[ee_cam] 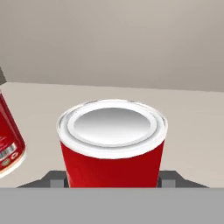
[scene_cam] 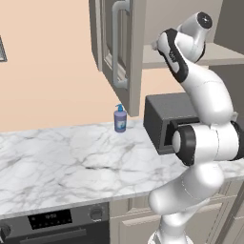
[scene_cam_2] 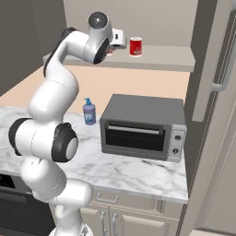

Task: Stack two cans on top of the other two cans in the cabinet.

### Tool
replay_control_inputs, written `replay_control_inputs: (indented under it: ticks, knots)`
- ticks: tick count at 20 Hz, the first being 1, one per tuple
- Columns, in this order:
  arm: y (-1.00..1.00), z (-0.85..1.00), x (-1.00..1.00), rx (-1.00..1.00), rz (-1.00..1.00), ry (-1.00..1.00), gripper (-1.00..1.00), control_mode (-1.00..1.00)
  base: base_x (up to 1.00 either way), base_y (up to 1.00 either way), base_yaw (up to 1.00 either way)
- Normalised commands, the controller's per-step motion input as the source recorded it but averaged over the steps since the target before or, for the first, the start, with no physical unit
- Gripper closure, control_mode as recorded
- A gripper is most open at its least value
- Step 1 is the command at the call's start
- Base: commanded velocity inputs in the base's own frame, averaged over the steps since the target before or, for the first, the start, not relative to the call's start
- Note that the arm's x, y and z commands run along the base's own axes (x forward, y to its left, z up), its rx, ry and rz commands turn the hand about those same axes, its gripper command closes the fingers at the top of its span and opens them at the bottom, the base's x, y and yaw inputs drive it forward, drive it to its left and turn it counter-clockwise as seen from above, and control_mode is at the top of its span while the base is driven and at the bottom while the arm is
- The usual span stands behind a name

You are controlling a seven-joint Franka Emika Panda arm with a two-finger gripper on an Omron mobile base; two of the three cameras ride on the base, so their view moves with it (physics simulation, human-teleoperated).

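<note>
A red can (ee_cam: 113,144) with a whitish rim and silver lid stands between my gripper's (ee_cam: 113,178) fingertips. Both grey fingertips (ee_cam: 57,179) touch its sides, so the gripper is shut on it. A second red can (ee_cam: 8,140) with a pale label sits close by on the left. In the right base view my hand reaches over the cabinet's shelf (scene_cam_2: 161,57), and another red can (scene_cam_2: 135,46) stands on the shelf just right of the hand. The cabinet's panelled door (scene_cam: 119,47) hangs open. The base of the gripped can is hidden.
A dark grey toaster oven (scene_cam_2: 140,126) sits on the marble counter (scene_cam: 71,157) under the shelf. A blue soap bottle (scene_cam: 120,119) stands by the wall. A tall door with a bar handle (scene_cam_2: 221,69) rises at the right. An oven (scene_cam: 52,224) sits below the counter.
</note>
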Motion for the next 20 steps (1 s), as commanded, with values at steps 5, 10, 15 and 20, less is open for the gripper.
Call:
replay_control_inputs:
  ticks: [5,10,15,20]
  knots:
    - [0.00,0.24,-0.24,0.00,-0.10,-0.16,1.00,-1.00,0.00,0.00,0.00]
    - [0.00,0.40,-0.16,0.00,-0.11,-0.26,1.00,-1.00,0.00,0.00,0.00]
    - [-0.04,0.40,-0.04,0.00,-0.16,-0.11,1.00,-1.00,0.00,0.00,0.00]
    - [-0.17,0.29,-0.04,0.00,-0.19,0.00,1.00,-1.00,0.00,0.00,0.00]
